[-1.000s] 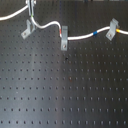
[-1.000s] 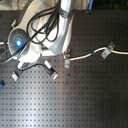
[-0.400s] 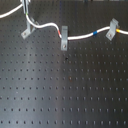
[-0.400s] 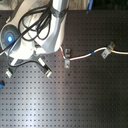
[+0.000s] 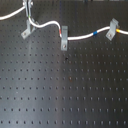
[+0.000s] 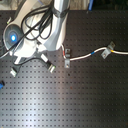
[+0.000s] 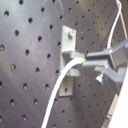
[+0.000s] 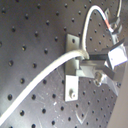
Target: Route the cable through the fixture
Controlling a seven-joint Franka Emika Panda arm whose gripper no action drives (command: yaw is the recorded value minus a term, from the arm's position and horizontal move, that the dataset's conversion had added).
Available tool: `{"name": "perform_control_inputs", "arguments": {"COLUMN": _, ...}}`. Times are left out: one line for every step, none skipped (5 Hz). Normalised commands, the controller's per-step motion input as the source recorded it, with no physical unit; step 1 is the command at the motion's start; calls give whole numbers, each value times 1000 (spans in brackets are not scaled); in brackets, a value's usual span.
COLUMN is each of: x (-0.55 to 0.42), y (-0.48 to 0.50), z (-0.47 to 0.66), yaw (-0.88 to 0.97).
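One cable point(image 5: 82, 37) runs across the board, its long axis lying side to side in the first exterior view. It bends up where the gripper point(image 7: 92, 61) pinches it with the fingers close together. Just beside the fingertips stands the fixture point(image 7: 67, 45), its foot set diagonally and its prongs pointing up off the board. In both wrist views the cable lies between those prongs, touching them.

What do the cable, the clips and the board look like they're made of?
The cable looks like flexible white plastic-jacketed cord, bending smoothly, with red, blue and yellow bands. The clips look like dull grey metal, apparently bolted down in both wrist views. The board looks like matte black metal, gridded with holes.
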Motion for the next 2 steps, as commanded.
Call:
{"name": "perform_control_inputs", "arguments": {"x": -390, "y": -39, "z": 72, "yaw": -171}}
{"name": "perform_control_inputs", "arguments": {"x": -253, "y": 16, "z": 67, "yaw": 0}}
